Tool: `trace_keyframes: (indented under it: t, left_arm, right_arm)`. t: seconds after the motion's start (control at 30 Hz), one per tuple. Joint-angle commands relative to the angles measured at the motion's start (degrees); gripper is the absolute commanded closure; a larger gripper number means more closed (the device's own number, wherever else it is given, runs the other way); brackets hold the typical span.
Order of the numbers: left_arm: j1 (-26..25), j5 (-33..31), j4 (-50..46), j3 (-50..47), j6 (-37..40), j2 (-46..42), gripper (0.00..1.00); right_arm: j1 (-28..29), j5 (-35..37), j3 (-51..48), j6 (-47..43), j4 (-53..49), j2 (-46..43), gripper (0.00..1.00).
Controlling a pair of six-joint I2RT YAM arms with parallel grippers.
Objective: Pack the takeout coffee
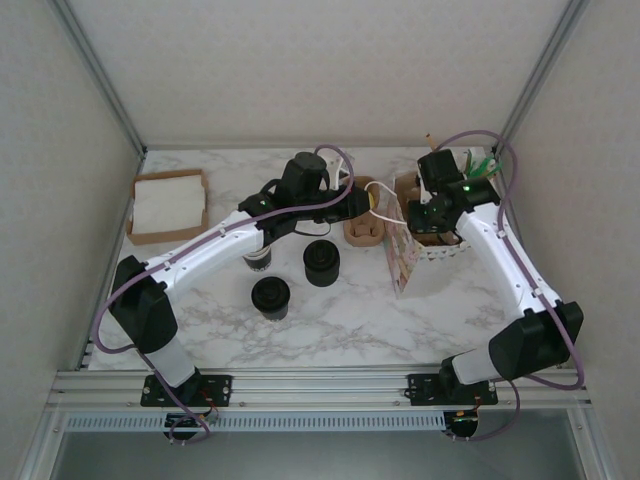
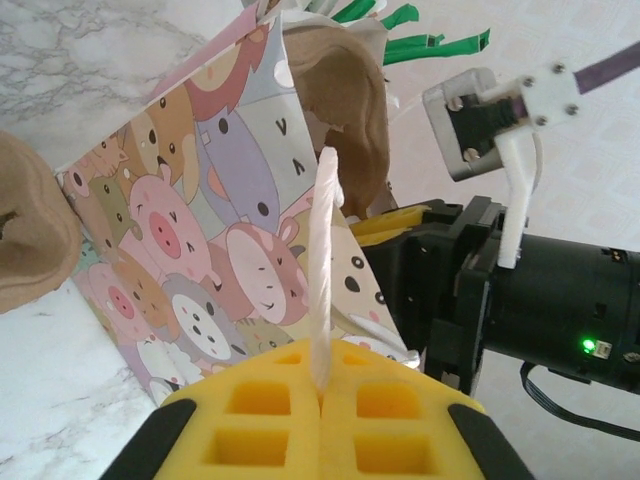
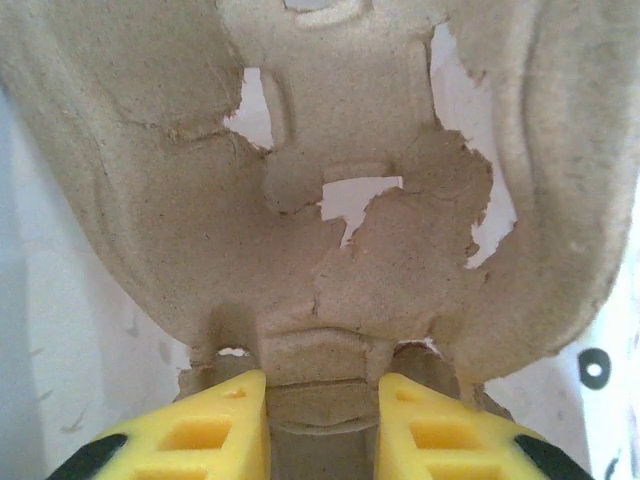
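The paper bag (image 2: 200,260) carries a print of cartoon pigs, bears and other pastel animal faces, and it stands open on the white marble-patterned table (image 1: 340,330) between the two arms. The left pincer (image 2: 320,385) has its yellow pads pressed together on the bag's white twisted-paper handle (image 2: 325,260), which rises straight up out of the pads. The right pincer (image 3: 322,400) is narrowly parted, with its yellow fingers clamped on either side of the edge of a torn brown moulded-pulp cup carrier (image 3: 340,180). In the overhead view this carrier is in the bag's open mouth. A second brown pulp carrier (image 1: 363,230) lies on the table just left of the bag. The takeout coffee (image 1: 271,297), a small cup under a round black plastic lid, stands upright on the table at the near left. It is well apart from the left pincer (image 1: 362,205) and farther still from the right pincer (image 1: 428,215), with the bag in between. From above it looks much like the black-topped stack (image 1: 322,262) just beside it, so I may have the two swapped. A brown tray of white napkins (image 1: 168,205) sits at the far left corner.
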Motion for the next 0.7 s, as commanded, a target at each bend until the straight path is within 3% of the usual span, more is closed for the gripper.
trace_keyframes:
  t: [0.0,0.2,0.67]
  left_arm:
    - [0.43,-0.41,1.38,-0.92,-0.64,-0.35,1.00]
    - [0.45,-0.32,1.39,-0.94,-0.59,-0.28,1.00]
    - [0.49,-0.32,1.59,-1.38,-0.76,0.00,1.00]
  right_arm:
    - [0.24,1.40,-0.86,1.34,-3.42,2.30,0.74]
    - [0.67,0.57,-1.08,1.05,-3.74,3.67,0.74]
    - [4.08,6.51,5.08,0.94,-6.67,0.82,0.73]
